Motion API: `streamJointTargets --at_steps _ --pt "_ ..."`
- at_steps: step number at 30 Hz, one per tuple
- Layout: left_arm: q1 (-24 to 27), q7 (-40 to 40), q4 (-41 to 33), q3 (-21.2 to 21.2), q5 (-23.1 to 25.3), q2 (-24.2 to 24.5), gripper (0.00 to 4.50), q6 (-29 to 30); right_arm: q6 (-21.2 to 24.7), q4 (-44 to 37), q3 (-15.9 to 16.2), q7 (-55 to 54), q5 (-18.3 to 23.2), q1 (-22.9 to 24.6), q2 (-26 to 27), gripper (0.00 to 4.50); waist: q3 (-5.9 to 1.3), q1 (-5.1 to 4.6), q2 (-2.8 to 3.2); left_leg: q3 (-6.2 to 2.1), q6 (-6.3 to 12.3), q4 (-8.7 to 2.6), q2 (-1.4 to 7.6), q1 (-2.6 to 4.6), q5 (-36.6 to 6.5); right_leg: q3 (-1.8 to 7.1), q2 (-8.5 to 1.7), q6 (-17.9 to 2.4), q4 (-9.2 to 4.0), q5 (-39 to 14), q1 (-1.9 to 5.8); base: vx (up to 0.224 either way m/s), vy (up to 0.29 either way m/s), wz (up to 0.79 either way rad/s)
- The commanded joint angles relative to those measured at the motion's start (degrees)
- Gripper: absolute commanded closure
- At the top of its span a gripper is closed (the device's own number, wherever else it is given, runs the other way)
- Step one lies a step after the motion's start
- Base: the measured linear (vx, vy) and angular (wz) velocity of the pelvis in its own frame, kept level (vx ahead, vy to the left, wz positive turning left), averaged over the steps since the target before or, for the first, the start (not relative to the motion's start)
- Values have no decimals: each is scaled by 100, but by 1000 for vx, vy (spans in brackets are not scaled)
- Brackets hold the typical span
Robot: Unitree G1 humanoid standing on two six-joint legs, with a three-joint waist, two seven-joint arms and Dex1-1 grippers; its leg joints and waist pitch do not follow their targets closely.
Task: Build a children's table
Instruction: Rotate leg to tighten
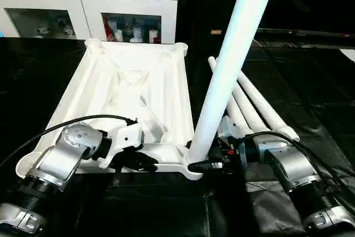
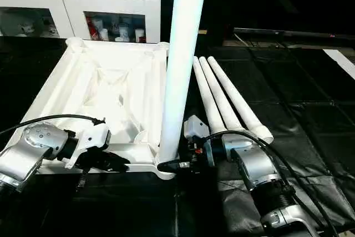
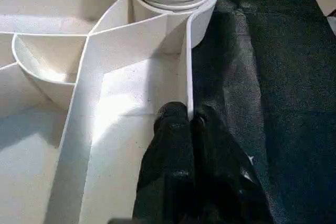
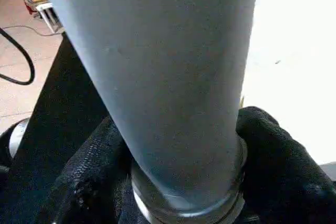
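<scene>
Long round white plastic leg [image 1: 233, 54] upright in near-right corner socket of white ribbed tabletop [image 1: 138, 81]; right gripper [image 1: 206, 165] clasps its base (left gripper [image 3: 189, 124] pinched on near rim).

Bright overhead glare on tabletop [image 1: 138, 81]; dark surroundings; upright leg [image 4: 157, 77] sharp.
</scene>
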Motion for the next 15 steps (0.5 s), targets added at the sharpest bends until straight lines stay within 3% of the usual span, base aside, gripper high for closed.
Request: streamJointTargets --at_steps 1,7,10,11,13,14,15 --pt "8 -29 31 -190 78 -47 450 -39 -52 -90 150 6 -91 125 -20 184 -349 -25 76 -60 86 -349 256 45 -1195 318 -493 -1084 -443 -959 245 0 0 0" --pt "8 397 68 -51 61 -257 450 206 -21 -118 151 -241 -94 279 121 184 -332 -32 82 -60 57 -363 259 53 -1323 319 -495 -1078 -461 -1077 236 0 0 0" --pt "-38 1177 -7 258 -97 -755 450 696 206 104 -90 -1222 -113 309 600 184 -297 -39 78 -63 -48 -369 249 124 -1676 330 -524 -1008 -543 -1758 183 0 0 0" --pt "-1 1630 -322 415 -260 -1102 450 1183 516 230 -286 -1904 -22 254 1031 184 -289 -83 83 -89 -116 -396 251 96 -1722 325 -535 -943 -545 -2027 209 -50 -4 -2" --pt "25 1771 -460 451 -303 -1210 450 1357 613 306 -351 -2176 -12 207 1193 185 -274 -131 64 -121 -192 -416 238 83 -1854 297 -553 -763 -597 -2549 203 -50 -1 -6" --pt "85 2167 -754 507 -302 -1484 450 1700 635 634 -490 -2787 -27 35 1589 185 -273 -224 65 -152 -226 -432 228 45 -1885 276 -569 -618 -618 -2860 221 0 0 0" --pt "123 2388 -915 518 -269 -1636 450 1896 628 924 -600 -3214 -42 -122 1819 185 -273 -224 65 -152 -226 -432 228 45 -1885 276 -569 -618 -618 -2860 221 0 0 0"
